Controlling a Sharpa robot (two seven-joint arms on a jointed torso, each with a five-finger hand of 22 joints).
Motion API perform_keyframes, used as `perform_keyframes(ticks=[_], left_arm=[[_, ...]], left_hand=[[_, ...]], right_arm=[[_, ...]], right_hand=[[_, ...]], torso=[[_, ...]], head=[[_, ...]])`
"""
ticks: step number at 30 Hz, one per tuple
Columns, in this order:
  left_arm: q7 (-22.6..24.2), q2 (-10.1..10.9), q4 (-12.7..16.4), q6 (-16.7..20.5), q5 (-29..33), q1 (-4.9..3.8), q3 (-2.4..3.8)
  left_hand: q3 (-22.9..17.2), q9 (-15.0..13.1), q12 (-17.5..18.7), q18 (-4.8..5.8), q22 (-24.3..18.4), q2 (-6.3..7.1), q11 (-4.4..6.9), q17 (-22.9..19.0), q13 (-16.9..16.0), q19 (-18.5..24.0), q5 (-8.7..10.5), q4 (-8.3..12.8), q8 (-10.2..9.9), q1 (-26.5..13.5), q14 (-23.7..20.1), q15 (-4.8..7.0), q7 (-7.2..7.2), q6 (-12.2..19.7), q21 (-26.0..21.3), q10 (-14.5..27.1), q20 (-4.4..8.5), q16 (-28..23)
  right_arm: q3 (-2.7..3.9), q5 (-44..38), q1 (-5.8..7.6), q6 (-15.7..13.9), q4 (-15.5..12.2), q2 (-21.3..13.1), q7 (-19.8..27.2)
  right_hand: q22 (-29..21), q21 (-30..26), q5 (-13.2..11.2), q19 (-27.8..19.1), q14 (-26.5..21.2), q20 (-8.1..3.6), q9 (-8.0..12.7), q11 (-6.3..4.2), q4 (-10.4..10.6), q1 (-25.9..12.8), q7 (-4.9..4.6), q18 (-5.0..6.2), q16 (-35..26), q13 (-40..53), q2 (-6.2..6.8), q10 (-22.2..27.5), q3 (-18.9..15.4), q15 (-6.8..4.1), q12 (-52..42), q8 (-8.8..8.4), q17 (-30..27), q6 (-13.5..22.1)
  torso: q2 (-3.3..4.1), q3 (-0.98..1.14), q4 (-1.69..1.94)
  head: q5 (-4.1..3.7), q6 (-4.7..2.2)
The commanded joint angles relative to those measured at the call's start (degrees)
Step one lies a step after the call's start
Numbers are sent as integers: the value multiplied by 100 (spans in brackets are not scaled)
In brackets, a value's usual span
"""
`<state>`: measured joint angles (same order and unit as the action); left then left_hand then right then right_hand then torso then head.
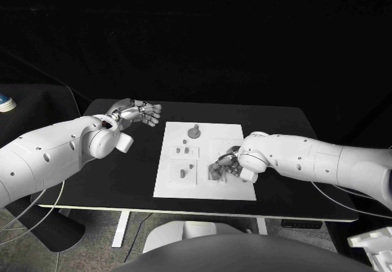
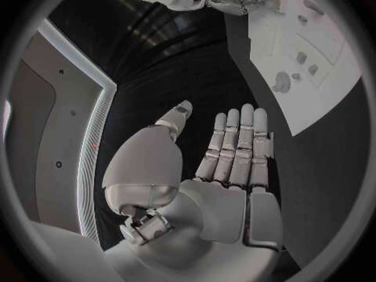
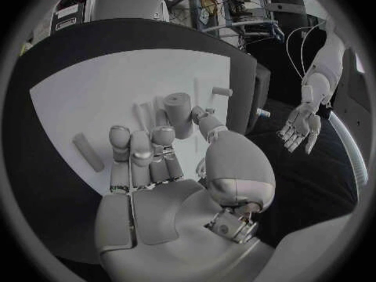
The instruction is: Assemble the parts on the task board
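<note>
The white task board (image 1: 204, 187) lies in the middle of the black table. Small grey parts lie or stand on it: a round-headed one (image 1: 194, 132) at the far end and short ones (image 1: 186, 150) nearer. My right hand (image 1: 225, 166) hovers low over the board's right side, fingers pointing down. A grey cylinder (image 3: 178, 111) stands between its thumb (image 3: 207, 123) and nearest fingertip; whether they press it I cannot tell. My left hand (image 1: 139, 113) is open with straight fingers (image 2: 235, 144) above the table, left of the board's far corner, holding nothing.
A short rod (image 3: 88, 151) lies on the board beside my right hand's fingers, and a small peg (image 3: 222, 92) sits near the board's edge. Bare black table surrounds the board (image 2: 313, 62). A white and blue object (image 1: 7, 104) sits off the table at far left.
</note>
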<state>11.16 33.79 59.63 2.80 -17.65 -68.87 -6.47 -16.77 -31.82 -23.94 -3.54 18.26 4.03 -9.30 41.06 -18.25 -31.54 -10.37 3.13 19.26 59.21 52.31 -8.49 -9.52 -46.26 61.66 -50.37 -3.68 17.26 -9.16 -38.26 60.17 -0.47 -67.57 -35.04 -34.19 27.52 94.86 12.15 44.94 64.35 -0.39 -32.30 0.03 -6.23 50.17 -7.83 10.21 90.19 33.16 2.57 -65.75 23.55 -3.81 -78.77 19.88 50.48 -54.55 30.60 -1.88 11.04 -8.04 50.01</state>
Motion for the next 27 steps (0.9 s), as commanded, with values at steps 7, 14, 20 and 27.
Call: perform_keyframes(ticks=[7, 14, 20, 27], left_arm=[[31, -12, 17, -74, -21, -6, 5], [8, -2, 18, -83, -24, -8, 5], [4, 8, 20, -75, -29, -8, 5], [5, 7, 20, -76, -33, -8, 5]], left_hand=[[29, 2, 29, 34, 8, 11, 6, -8, -7, 18, -17, -2, -26, -67, -25, -17, 10, -22, -28, -29, -2, -38], [30, 2, 30, 34, 8, 9, 6, -9, -7, 19, -18, -3, -26, -69, -27, -17, 10, -22, -29, -28, -2, -39], [31, 2, 31, 35, 8, 7, 6, -11, -7, 21, -18, -4, -26, -71, -30, -17, 10, -23, -31, -27, -2, -40], [32, 2, 33, 35, 8, 6, 6, -12, -7, 23, -18, -5, -26, -74, -33, -18, 10, -24, -33, -26, -2, -41]], right_arm=[[-9, -117, -24, -22, -49, 25, 24], [-9, -156, -24, -96, -21, 23, 45], [-9, -200, -23, -196, -39, 22, 88], [-9, -261, -23, -157, -64, 23, 111]], right_hand=[[6, 515, -17, -6, -47, 57, 28, 19, 56, -234, -92, 108, 22, 4, 116, 48, -73, -14, 6, -50, -3, -29], [3, 505, -15, -8, -56, 63, 49, 22, 109, -406, -93, 115, 18, 5, 188, 58, -118, -9, 10, -69, -9, -20], [1, 501, -16, -8, -60, 65, 60, 23, 133, -492, -94, 118, 17, 6, 224, 63, -138, -7, 11, -80, -11, -11], [0, 499, -17, -7, -60, 66, 68, 23, 143, -548, -94, 122, 17, 7, 267, 65, -152, -6, 11, -86, -12, -7]], torso=[[-1, -3, -1], [3, -2, 3], [2, 2, -3], [0, 4, -1]], head=[[0, -1], [1, -1], [-2, -1], [-1, -1]])
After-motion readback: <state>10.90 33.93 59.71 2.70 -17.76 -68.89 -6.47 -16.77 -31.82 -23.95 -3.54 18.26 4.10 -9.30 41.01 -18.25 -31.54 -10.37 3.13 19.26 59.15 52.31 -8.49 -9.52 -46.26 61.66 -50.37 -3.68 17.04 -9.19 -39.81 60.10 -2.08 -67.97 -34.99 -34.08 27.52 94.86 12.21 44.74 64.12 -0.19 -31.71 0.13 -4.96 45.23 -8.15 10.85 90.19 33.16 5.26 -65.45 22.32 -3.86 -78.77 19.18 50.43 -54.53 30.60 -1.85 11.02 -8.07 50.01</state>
